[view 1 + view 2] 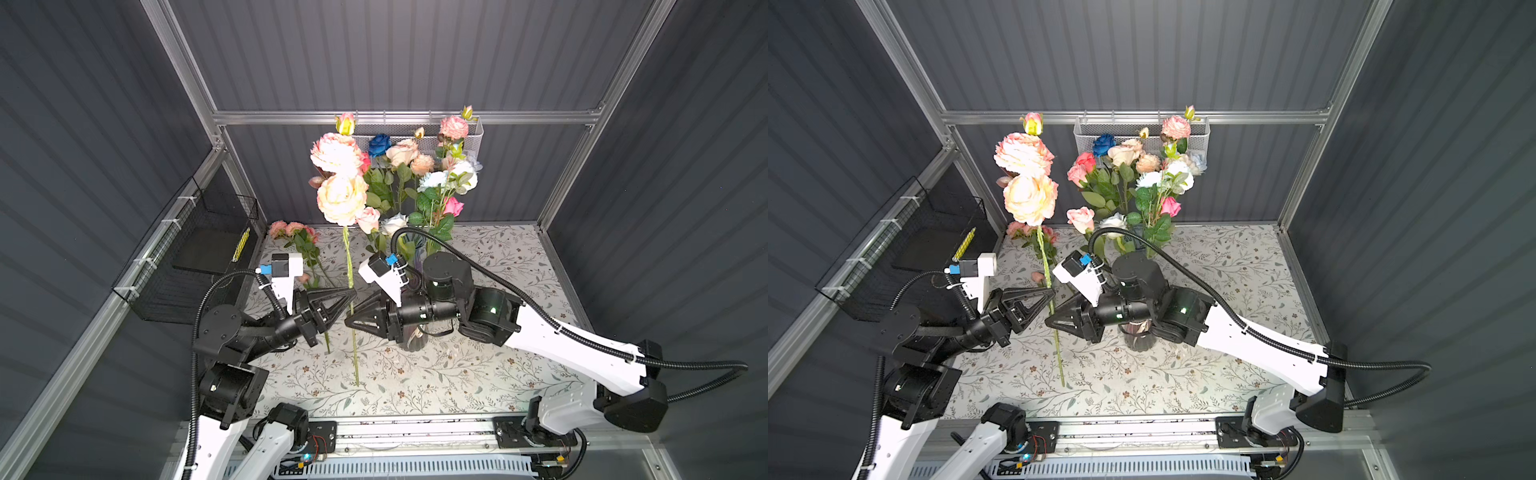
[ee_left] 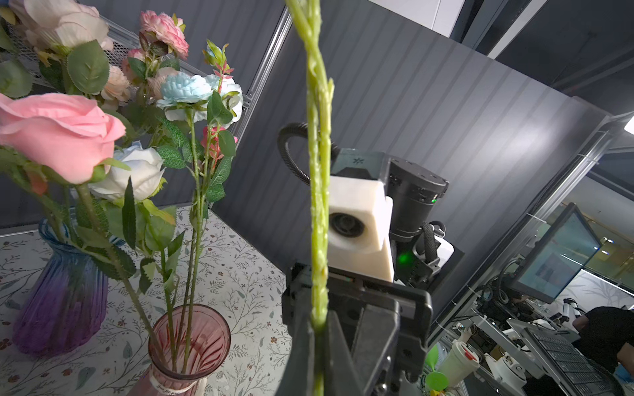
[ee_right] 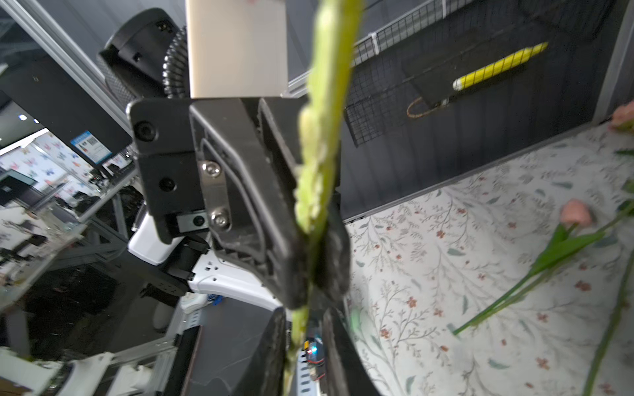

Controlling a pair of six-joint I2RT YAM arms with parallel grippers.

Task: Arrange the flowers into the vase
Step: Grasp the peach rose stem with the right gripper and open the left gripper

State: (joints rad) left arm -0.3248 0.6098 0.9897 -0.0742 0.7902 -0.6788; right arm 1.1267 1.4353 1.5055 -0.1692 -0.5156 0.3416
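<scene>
Three grey ribbed walls (image 1: 395,54) close in the worktop (image 1: 478,374) at the back and on both sides, and its front edge meets a metal rail (image 1: 415,432). The right and front parts of the worktop lie bare, giving the widest free room. A black wire basket (image 1: 195,257) hangs along the left wall. A white mesh basket (image 1: 419,139) hangs on the back wall, behind the blooms.

Near the middle, a peony spray (image 1: 351,266) (image 1: 1045,262) stands upright, with its big cream and pink heads high above both arms. Its lower end hangs well above the worktop. The left hand (image 1: 353,293) (image 1: 1052,293) is clamped tight on the green stem, as the right wrist view (image 3: 308,253) shows. The right hand (image 1: 348,322) (image 1: 1047,322) meets the same stem just below. Its fingers (image 3: 274,349) stand narrow on either side, with a sliver of gap showing, so whether they pinch the stem cannot be told.

The pink vase (image 2: 192,336) (image 1: 413,336) sits under the right arm's wrist and holds rose stems. The blue vase (image 2: 65,284) stands behind it with more roses (image 1: 399,174). Loose flowers (image 1: 297,237) lie on the worktop at the rear left, near the wire basket.
</scene>
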